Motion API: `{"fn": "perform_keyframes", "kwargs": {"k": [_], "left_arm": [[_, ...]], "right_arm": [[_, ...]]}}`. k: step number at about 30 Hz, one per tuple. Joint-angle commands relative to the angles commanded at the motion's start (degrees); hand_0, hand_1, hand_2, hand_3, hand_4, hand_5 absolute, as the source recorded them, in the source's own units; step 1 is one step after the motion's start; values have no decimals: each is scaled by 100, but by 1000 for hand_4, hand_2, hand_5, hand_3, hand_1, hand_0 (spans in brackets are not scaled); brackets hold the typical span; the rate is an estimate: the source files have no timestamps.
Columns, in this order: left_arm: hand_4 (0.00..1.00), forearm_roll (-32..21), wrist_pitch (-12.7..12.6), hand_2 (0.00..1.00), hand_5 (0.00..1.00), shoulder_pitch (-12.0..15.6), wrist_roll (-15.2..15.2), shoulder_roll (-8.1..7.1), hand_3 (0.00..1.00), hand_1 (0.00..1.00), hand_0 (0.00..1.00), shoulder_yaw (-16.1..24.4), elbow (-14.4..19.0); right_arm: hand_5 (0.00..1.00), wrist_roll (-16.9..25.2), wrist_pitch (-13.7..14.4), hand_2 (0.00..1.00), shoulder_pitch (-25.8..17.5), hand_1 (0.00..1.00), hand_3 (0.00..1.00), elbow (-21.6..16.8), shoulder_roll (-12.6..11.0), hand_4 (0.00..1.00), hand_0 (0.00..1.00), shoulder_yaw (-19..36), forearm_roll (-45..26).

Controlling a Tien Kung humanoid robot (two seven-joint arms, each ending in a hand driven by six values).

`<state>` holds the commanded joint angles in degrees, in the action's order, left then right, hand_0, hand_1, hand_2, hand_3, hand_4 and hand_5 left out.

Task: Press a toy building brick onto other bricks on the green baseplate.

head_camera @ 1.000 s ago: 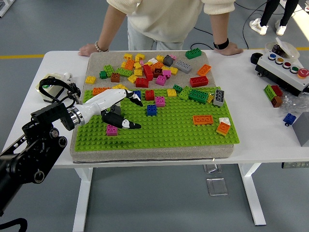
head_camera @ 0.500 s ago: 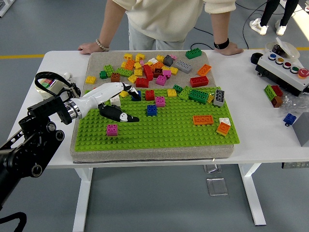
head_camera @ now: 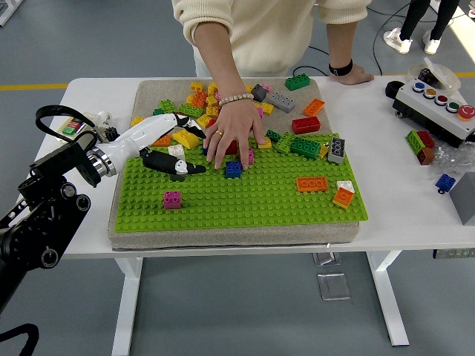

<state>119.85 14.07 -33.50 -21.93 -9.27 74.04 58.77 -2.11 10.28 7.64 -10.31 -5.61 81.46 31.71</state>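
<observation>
The green baseplate (head_camera: 260,204) lies on a beige mat. A small magenta brick (head_camera: 172,199) stands alone on its near left part. My left hand (head_camera: 196,154), white with black fingers, hovers over the plate's far left, up and right of that brick, fingers spread and holding nothing. A person's hand (head_camera: 236,127) reaches down from the far side, its fingertips on the bricks around a red brick (head_camera: 231,147), just above a blue brick (head_camera: 234,169). That hand is close to my fingertips. My right arm is out of view.
Several loose bricks (head_camera: 223,96) litter the mat beyond the plate. An orange brick (head_camera: 312,183) and an orange-white one (head_camera: 344,195) sit on the plate's right. A button box (head_camera: 438,104) stands at the far right. The person's other hand (head_camera: 356,74) rests on the table.
My left hand has pulled back up and left from the magenta brick, which stays on the plate. The person's hand has come off the table edge and reached down onto the bricks.
</observation>
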Motion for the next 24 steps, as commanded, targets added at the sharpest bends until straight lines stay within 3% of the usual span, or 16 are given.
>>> {"fn": "perform_keyframes", "kwargs": {"k": [14,15,20,21,24], "left_arm": [[990,115,50,725,412,16,-40,-44,627,747,908,145,3],[998,141,69,726,356,21,-47,-43,651,746,909,142,1],[998,273,127,726,356,33,-92,-44,651,746,909,81,-10],[998,310,139,727,292,32,-104,-41,681,747,910,63,-18],[998,406,158,727,292,29,-139,-35,681,747,910,22,-53]], "right_arm": [[493,-42,-27,705,13,659,585,0,2,908,725,-45,30],[492,-44,-27,705,14,659,586,0,4,908,725,-53,30],[492,-49,-24,705,16,659,586,0,6,908,725,-87,30],[493,-50,-25,706,16,659,586,0,7,908,725,-95,30],[493,-48,-24,706,17,659,586,0,9,908,725,-117,31]]}}
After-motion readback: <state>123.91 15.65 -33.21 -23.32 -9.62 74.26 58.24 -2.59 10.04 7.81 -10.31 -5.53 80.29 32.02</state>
